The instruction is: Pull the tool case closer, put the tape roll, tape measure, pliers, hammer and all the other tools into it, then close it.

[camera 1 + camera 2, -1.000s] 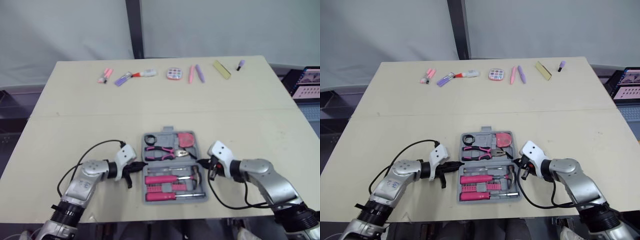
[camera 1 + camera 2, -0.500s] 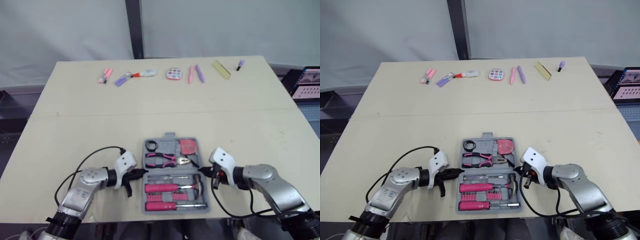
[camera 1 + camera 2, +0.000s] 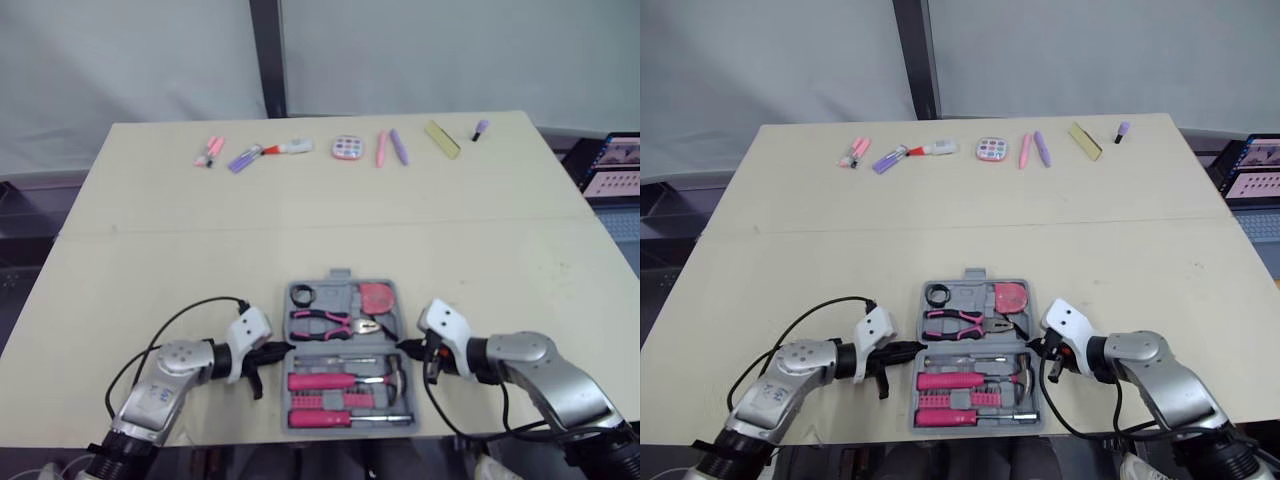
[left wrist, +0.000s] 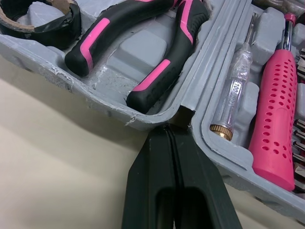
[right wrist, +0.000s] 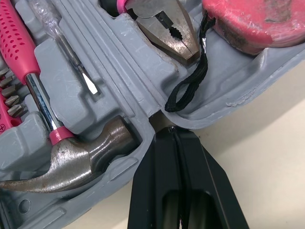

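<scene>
Grey tool case lies open on the desk. Left hand and right hand, both pinched tight, maybe touch its sides.

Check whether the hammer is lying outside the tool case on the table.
No, the hammer sits in a moulded slot inside the grey tool case, beside the pink-handled screwdriver.

Head stereo pair: both eyes sit above the near edge of the table, face forward and down, and cover nearly the same field. Left wrist camera: sights along the left gripper, very close to the left rim of the tool case. Right wrist camera: likewise along the right gripper, at the opposite rim.
</scene>
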